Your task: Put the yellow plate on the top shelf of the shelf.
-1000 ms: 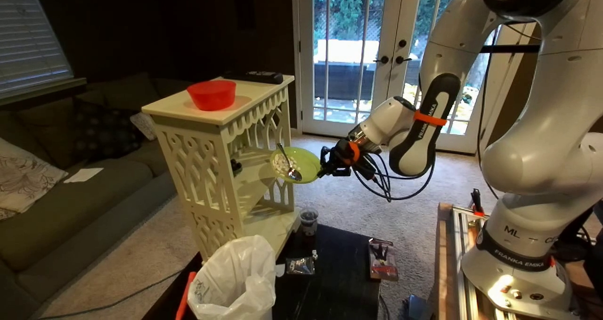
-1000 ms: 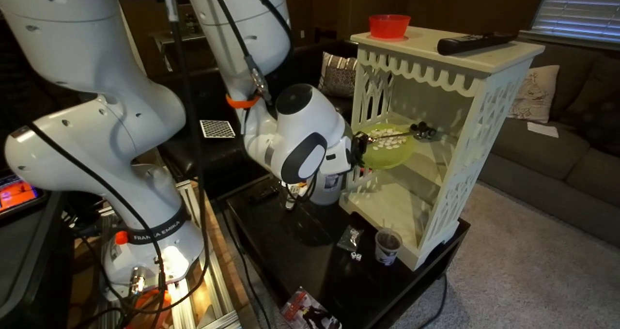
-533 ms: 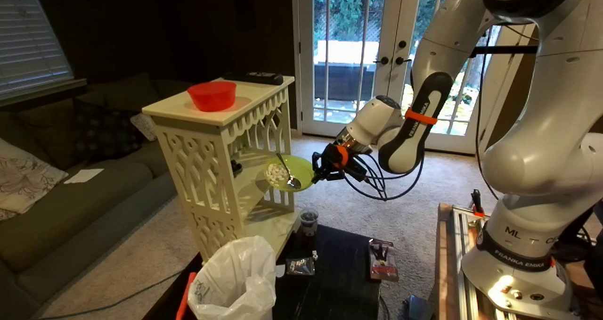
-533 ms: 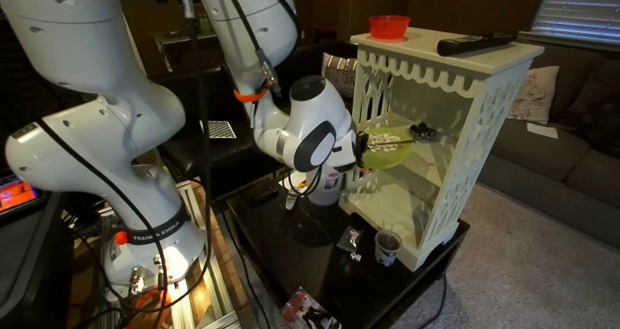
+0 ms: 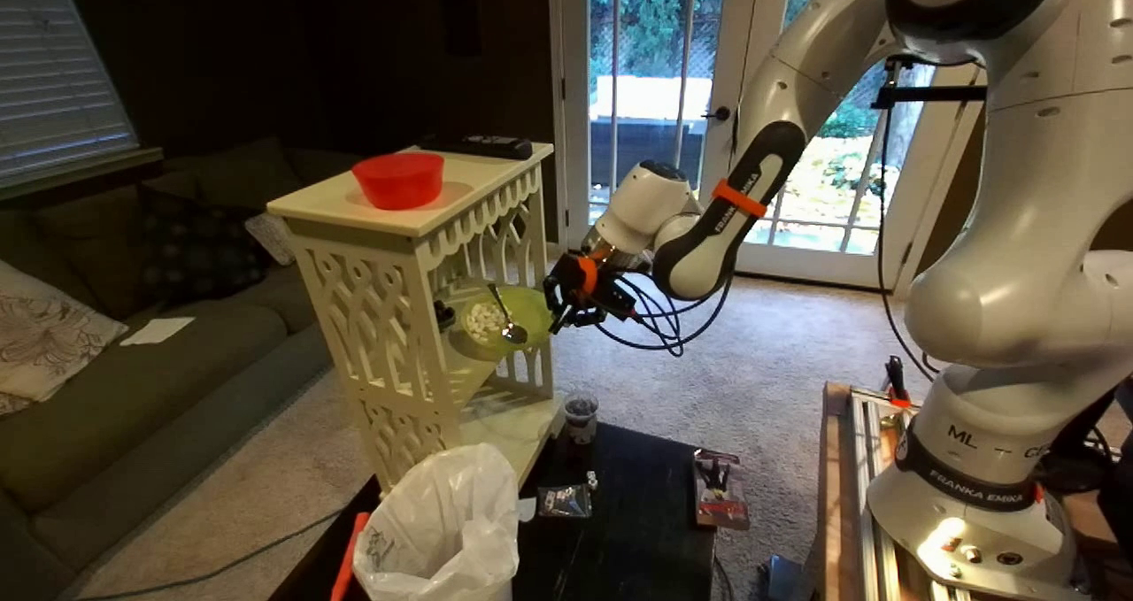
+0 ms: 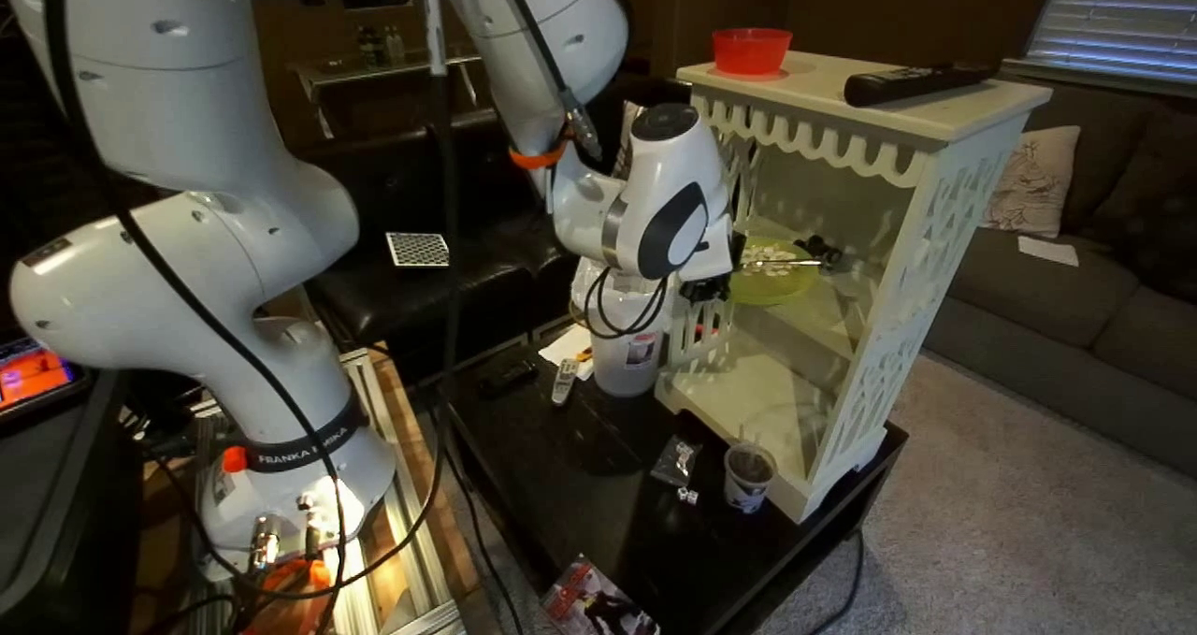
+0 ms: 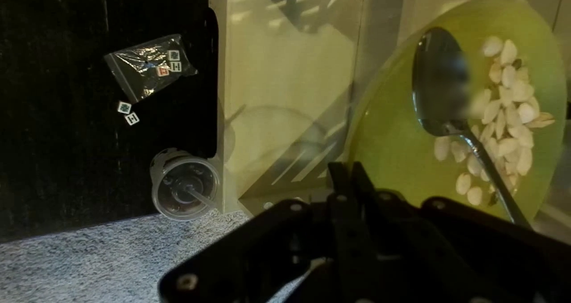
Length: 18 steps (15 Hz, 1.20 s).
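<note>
The yellow plate point(image 5: 533, 307) is a shallow yellow-green dish. It carries a dark metal spoon point(image 7: 439, 75) and several whitish pieces point(image 7: 508, 138). My gripper point(image 5: 552, 316) is shut on the plate's rim, with one finger on each side of it in the wrist view point(image 7: 349, 169). The plate also shows in an exterior view point(image 6: 774, 286), held in the open front of the cream-white shelf point(image 6: 963, 233), around the height of its inner upper board point(image 6: 823, 317). The plate looks slightly tilted. I cannot tell whether it touches the board. The fingers are partly hidden in the exterior views.
A red bowl point(image 5: 398, 181) and black remote point(image 6: 916, 83) sit on the shelf's flat top. A small dark object point(image 6: 818, 250) sits inside behind the plate. A cup point(image 7: 185, 187), small bag point(image 7: 149, 66) and lined bin point(image 5: 438, 530) stand beside the shelf on the dark table.
My gripper has moved the plate toward the shelf and into its front opening. The spoon's angle on the plate looks slightly different in an exterior view. The grip on the rim stays the same.
</note>
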Each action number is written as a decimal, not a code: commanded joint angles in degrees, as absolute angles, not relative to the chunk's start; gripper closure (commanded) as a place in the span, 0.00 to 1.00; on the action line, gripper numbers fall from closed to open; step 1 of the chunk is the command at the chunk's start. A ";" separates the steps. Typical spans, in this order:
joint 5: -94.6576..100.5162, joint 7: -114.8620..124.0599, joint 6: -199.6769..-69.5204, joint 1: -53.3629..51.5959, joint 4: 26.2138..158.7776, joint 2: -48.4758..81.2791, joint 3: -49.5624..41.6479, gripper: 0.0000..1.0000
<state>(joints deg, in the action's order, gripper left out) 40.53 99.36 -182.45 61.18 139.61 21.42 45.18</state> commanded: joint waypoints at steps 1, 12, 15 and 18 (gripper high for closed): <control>38.59 98.25 -178.35 63.96 133.81 27.17 47.77 0.99; 15.60 82.18 -178.62 52.45 130.84 28.80 38.04 0.99; 2.69 73.00 -181.38 46.38 130.09 29.22 34.21 0.99; -6.02 66.66 -184.28 41.90 129.31 29.30 31.98 0.99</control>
<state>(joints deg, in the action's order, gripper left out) 1.52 71.98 -182.03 46.14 130.02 30.25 34.28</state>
